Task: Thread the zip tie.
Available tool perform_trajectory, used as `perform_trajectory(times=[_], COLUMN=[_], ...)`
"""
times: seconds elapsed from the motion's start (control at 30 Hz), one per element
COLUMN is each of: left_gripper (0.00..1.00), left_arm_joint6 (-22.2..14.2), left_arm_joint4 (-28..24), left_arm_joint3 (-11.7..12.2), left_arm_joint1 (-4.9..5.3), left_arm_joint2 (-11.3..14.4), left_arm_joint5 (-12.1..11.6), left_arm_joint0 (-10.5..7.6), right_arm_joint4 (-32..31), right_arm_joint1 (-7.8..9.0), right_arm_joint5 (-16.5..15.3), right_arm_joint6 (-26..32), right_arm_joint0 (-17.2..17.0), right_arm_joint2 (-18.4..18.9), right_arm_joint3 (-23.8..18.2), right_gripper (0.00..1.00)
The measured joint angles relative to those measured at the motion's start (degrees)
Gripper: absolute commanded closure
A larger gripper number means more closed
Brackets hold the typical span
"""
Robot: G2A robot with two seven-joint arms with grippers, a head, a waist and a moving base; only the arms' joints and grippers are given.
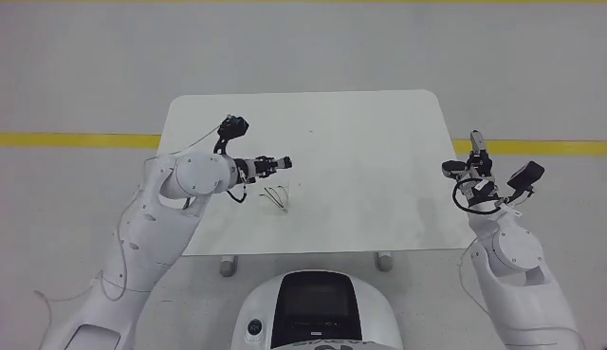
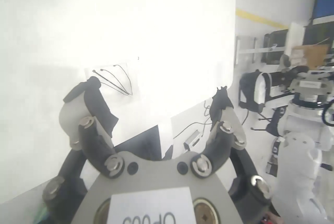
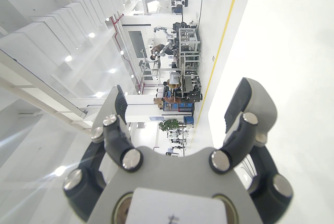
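zip ties [image 1: 276, 196]: too small to count | table [image 2: 156, 13]: cut off, left wrist view

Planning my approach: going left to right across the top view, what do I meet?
Bundle of thin dark plastic zip ties → right end effector. The left end effector overlaps the ties, so it's left out.

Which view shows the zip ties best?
The left wrist view: the zip ties lie fanned on the table, each strand distinct. The top view shows the zip ties as a small dark tangle. The right wrist view catches faint thin lines, hard to identify.
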Motion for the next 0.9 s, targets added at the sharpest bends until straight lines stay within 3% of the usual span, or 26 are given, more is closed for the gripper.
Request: perform_trajectory(times=[0.17, 0.3, 0.7, 0.83, 0.9], left_gripper=[0.0, 0.0, 0.0, 0.0, 0.0], left_arm_joint6=[-10.6, -18.6, -17.0, -16.6, -17.4], left_arm_joint4=[11.2, 19.9, 20.7, 27.3, 29.7], left_arm_joint3=[3.2, 8.0, 7.8, 7.2, 6.9], left_arm_joint1=[-2.43, -5.88, -6.03, -6.63, -7.64], left_arm_joint2=[2.6, 3.3, 3.9, 5.7, 5.4], left_arm_joint5=[0.0, 0.0, -0.3, 0.0, 0.0], left_arm_joint0=[-5.14, -8.04, -7.94, -7.8, -7.27], right_arm_joint4=[0.0, 0.0, 0.0, 0.0, 0.0], right_arm_joint1=[0.0, 0.0, 0.0, 0.0, 0.0], right_arm_joint5=[0.0, 0.0, 0.0, 0.0, 0.0], right_arm_joint6=[0.0, 0.0, 0.0, 0.0, 0.0], right_arm_joint0=[0.0, 0.0, 0.0, 0.0, 0.0], right_arm_joint2=[0.0, 0.0, 0.0, 0.0, 0.0], right_arm_joint3=[0.0, 0.0, 0.0, 0.0, 0.0], right_gripper=[0.0, 0.0, 0.0, 0.0, 0.0])
